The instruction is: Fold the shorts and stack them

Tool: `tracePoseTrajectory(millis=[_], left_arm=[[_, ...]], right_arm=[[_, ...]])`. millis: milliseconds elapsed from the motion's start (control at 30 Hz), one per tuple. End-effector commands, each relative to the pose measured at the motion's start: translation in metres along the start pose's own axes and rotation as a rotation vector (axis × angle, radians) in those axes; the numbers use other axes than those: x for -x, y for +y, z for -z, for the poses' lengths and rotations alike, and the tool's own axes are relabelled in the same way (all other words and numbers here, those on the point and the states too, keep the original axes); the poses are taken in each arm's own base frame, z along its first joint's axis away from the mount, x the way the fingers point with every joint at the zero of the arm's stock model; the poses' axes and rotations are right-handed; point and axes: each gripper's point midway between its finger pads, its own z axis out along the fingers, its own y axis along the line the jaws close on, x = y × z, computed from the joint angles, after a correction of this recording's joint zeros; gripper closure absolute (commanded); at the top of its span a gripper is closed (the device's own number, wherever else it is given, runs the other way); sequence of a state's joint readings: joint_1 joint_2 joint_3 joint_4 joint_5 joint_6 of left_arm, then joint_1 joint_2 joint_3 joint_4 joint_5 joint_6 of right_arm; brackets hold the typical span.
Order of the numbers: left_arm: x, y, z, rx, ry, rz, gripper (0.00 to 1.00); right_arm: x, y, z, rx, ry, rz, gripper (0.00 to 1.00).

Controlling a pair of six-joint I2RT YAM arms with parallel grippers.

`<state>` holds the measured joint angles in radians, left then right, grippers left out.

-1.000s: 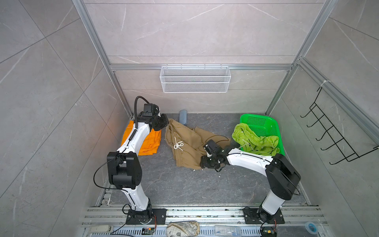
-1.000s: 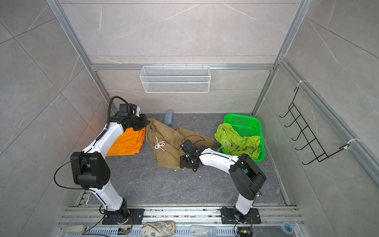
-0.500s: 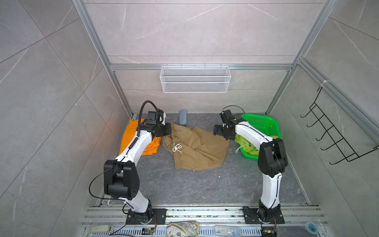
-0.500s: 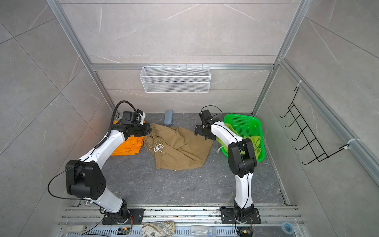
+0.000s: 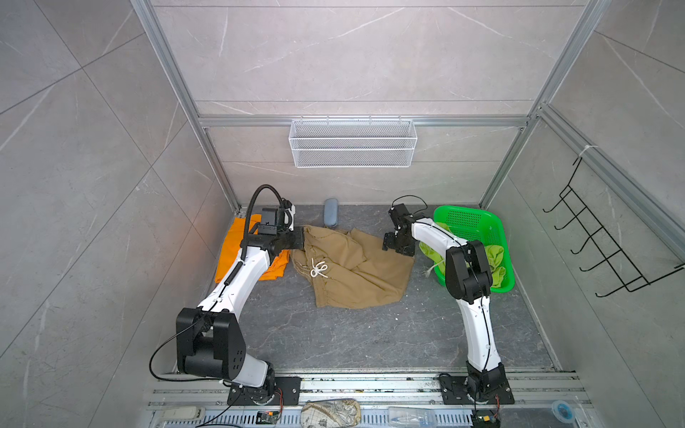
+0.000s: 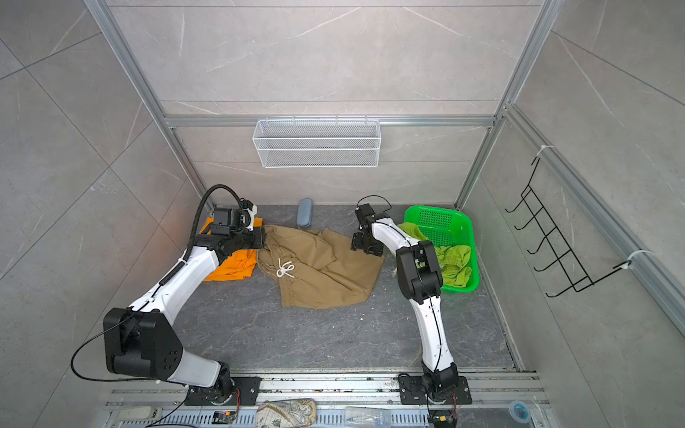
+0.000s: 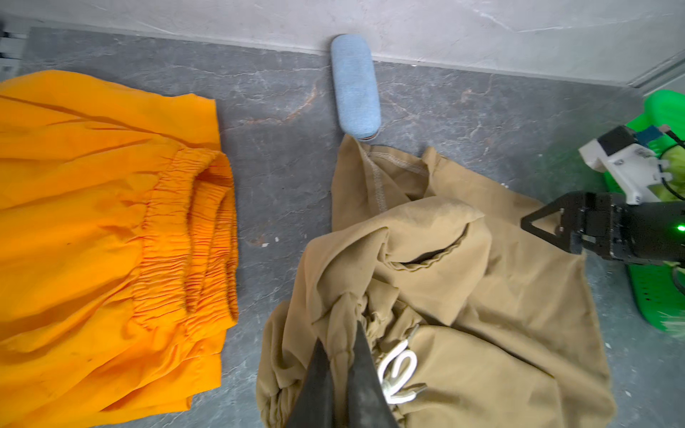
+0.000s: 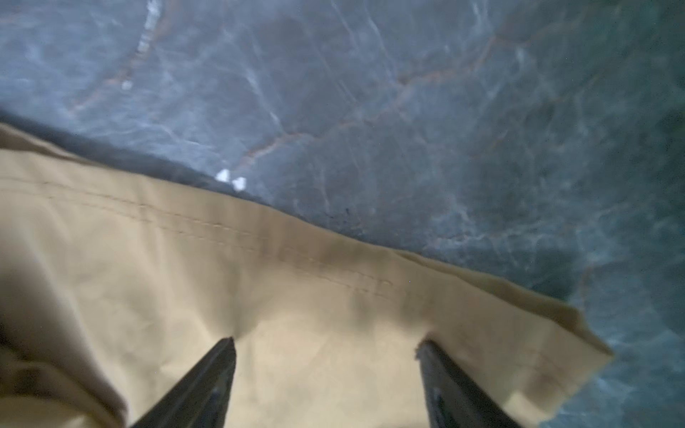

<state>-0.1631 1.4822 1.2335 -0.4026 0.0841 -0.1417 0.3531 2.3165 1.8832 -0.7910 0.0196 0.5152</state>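
The khaki shorts (image 5: pixel 359 270) lie spread on the grey floor in both top views, white drawstring (image 5: pixel 318 268) up. My left gripper (image 5: pixel 301 239) is shut on their bunched waistband; in the left wrist view the fingers (image 7: pixel 322 370) pinch a fold of tan cloth beside the drawstring (image 7: pixel 398 367). My right gripper (image 5: pixel 393 247) is down and open at the far right hem, which lies between its spread fingers (image 8: pixel 218 370). The orange shorts (image 5: pixel 237 241) lie beneath my left arm. The lime green shorts (image 5: pixel 495 255) sit crumpled in the green basket (image 5: pixel 465 218).
A blue-grey case (image 5: pixel 331 212) lies by the back wall, touching the khaki cloth's far tip. A white wire basket (image 5: pixel 352 142) hangs on the back wall. A black hook rack (image 5: pixel 600 248) is on the right wall.
My right arm swung from the near middle of the khaki shorts to their far right corner, leaving that leg spread out to the right. The left gripper shifted slightly towards me, still gripping the waistband.
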Motion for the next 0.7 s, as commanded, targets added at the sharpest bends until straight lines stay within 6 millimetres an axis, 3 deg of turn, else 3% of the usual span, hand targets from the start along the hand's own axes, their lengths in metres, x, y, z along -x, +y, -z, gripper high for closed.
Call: tracePoseTrajectory(millis=[0,67,167,267,367,433,533,600,667], left_arm=[[0.029,0.020,0.022,0.128,-0.100,-0.018,1.00],[0.034,0.037,0.025,0.215,-0.098,0.009,1.00],[0.046,0.045,0.027,0.244,-0.120,0.033,1.00],[0.057,0.048,0.025,0.254,-0.137,0.048,1.00],[0.066,0.048,0.019,0.250,-0.140,0.046,1.00],[0.071,0.046,0.015,0.238,-0.139,0.049,1.00],[0.074,0.042,0.009,0.214,-0.135,0.060,1.00],[0.074,0.038,0.007,0.186,-0.138,0.073,1.00],[0.075,0.032,0.008,0.155,-0.146,0.075,1.00]], right_arm=[[-0.020,-0.013,-0.006,-0.033,0.042,0.011,0.29],[-0.033,-0.021,-0.006,-0.042,0.056,0.009,0.29],[-0.061,-0.032,-0.004,-0.030,0.076,-0.023,0.30],[-0.112,-0.041,-0.004,0.015,0.119,-0.093,0.30],[-0.168,-0.032,0.000,0.054,0.158,-0.104,0.30],[-0.185,-0.029,0.014,0.026,0.140,-0.068,0.28],[-0.164,-0.018,0.058,0.045,0.035,-0.034,0.25],[-0.132,-0.013,0.091,0.042,-0.067,-0.004,0.20],[-0.099,-0.002,0.110,0.068,-0.133,0.016,0.12]])
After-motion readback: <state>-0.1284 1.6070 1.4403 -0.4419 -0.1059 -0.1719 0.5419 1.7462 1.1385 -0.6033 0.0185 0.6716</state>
